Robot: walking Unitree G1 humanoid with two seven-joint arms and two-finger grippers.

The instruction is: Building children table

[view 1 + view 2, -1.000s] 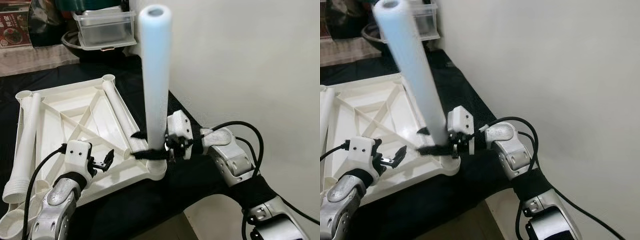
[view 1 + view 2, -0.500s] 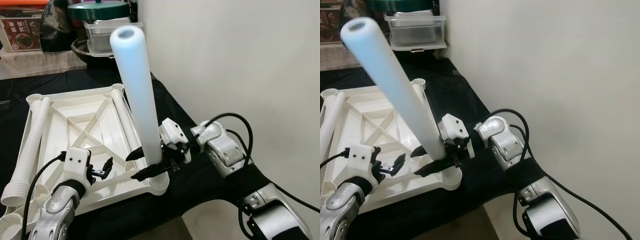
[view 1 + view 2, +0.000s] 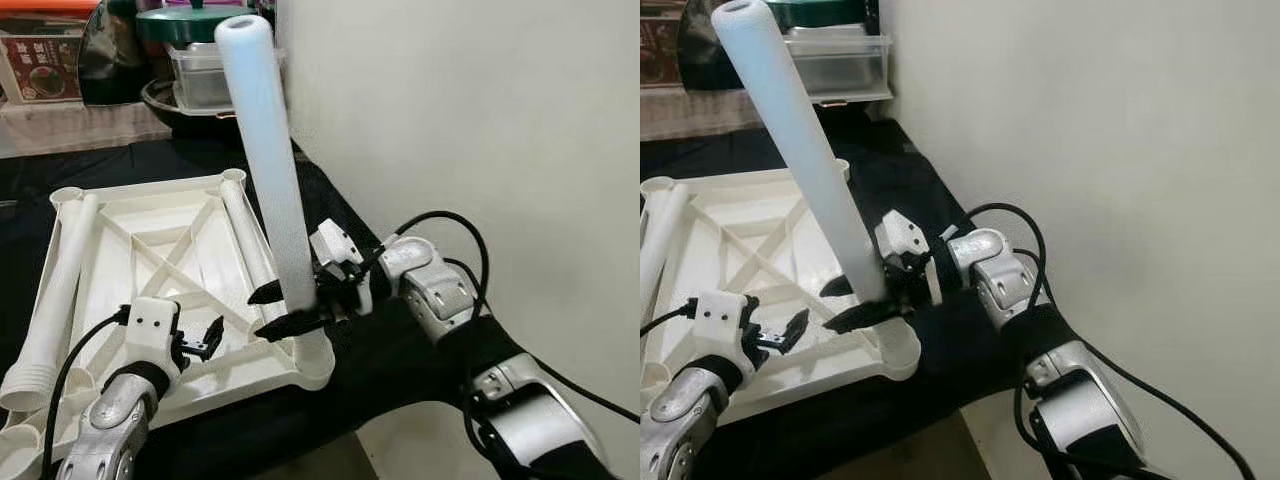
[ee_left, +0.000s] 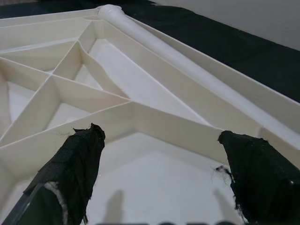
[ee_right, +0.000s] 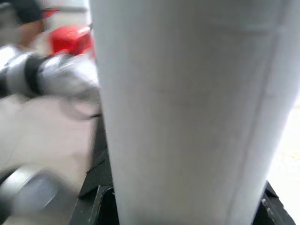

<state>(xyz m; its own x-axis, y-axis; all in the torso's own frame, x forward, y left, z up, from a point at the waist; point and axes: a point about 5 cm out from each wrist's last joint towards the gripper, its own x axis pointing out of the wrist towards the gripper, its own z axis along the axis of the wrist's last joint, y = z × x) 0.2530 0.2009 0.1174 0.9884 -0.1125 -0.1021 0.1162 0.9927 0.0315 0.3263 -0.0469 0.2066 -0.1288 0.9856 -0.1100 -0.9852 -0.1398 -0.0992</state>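
Since earlier, leg (image 3: 270,170) was tilted off vertical by right claw (image 3: 285,310), pinching it; jamming in tabletop (image 3: 150,250) corner socket is risked. Left claw (image 4: 164,164) is spread.

Two silver metal arms carry black bands and looping black cables. Each white wrist block ends in a claw of two long black fingers: left claw (image 3: 208,338), right claw (image 3: 272,308).

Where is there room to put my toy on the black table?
Bare black table runs between the upside-down tabletop and the wall. Crowded: the near corner, where the right gripper holds the standing leg, and the back, with containers.
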